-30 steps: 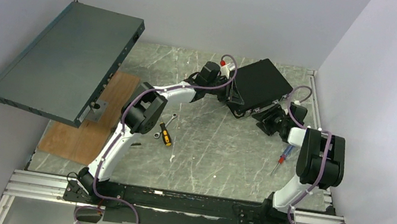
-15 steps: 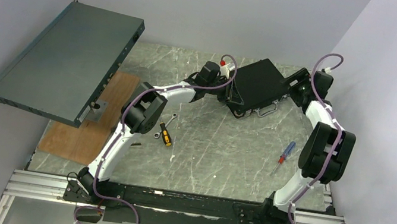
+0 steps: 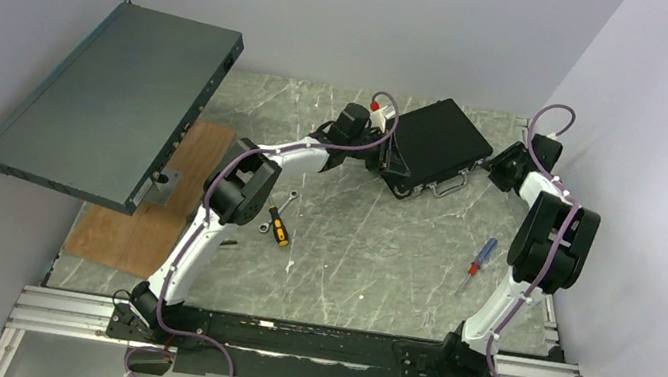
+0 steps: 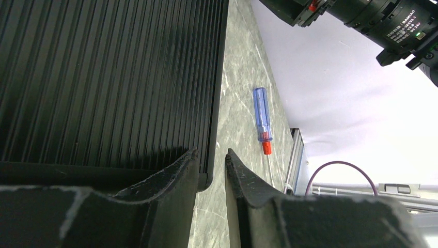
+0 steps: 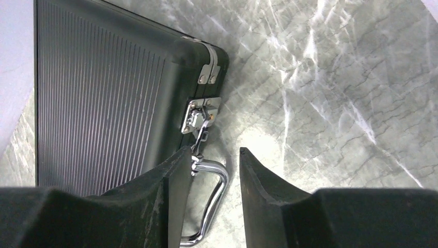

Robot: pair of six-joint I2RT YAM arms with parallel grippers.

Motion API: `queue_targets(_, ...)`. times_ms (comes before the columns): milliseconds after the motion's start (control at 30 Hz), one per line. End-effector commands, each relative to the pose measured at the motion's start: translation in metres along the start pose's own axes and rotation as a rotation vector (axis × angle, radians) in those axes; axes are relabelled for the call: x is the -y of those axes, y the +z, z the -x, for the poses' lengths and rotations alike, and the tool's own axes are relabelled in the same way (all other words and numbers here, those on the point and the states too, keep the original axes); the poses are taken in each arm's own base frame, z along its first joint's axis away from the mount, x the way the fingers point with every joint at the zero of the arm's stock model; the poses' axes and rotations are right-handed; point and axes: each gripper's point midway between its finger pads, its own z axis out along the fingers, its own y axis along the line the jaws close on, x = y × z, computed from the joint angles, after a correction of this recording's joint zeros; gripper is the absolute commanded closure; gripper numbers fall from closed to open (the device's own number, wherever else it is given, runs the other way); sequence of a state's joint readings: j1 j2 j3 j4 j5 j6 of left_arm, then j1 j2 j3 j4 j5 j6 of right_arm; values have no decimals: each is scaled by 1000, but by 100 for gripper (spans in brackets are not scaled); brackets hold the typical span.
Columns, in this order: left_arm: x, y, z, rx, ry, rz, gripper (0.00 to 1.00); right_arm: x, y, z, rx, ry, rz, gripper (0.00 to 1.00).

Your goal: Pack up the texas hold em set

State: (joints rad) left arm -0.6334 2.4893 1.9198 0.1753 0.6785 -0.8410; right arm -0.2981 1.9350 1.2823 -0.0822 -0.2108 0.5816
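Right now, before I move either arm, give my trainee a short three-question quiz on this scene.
1. True or false: the black briefcase lies open.
2. The blue-handled screwdriver lies: A on the briefcase; B on the table, clear of the case; C held in the left arm's jaws.
3. Fill in: the silver handle shows between the ___ arm's jaws.
Key: 1 false, it is shut; 2 B; 3 right.

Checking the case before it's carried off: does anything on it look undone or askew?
The silver latch beside the handle on the black case looks unfastened: its clasp hangs loose toward the handle rather than lying flat. The case itself appears shut.
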Motion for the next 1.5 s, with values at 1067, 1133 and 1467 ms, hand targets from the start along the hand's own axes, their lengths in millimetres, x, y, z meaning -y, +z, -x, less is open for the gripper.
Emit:
queue_targets(1067, -85, -7, -50, -122, -150, 224, 67, 53, 43, -21, -19, 162, -73, 79)
queue_targets(1133, -85, -7, -51, -125, -152, 224, 67, 52, 43, -23, -23, 172, -60, 79)
queue_targets(1467, -84, -6, -50, -128, -156, 221, 67, 61, 47, -43, -100, 359, 28, 64)
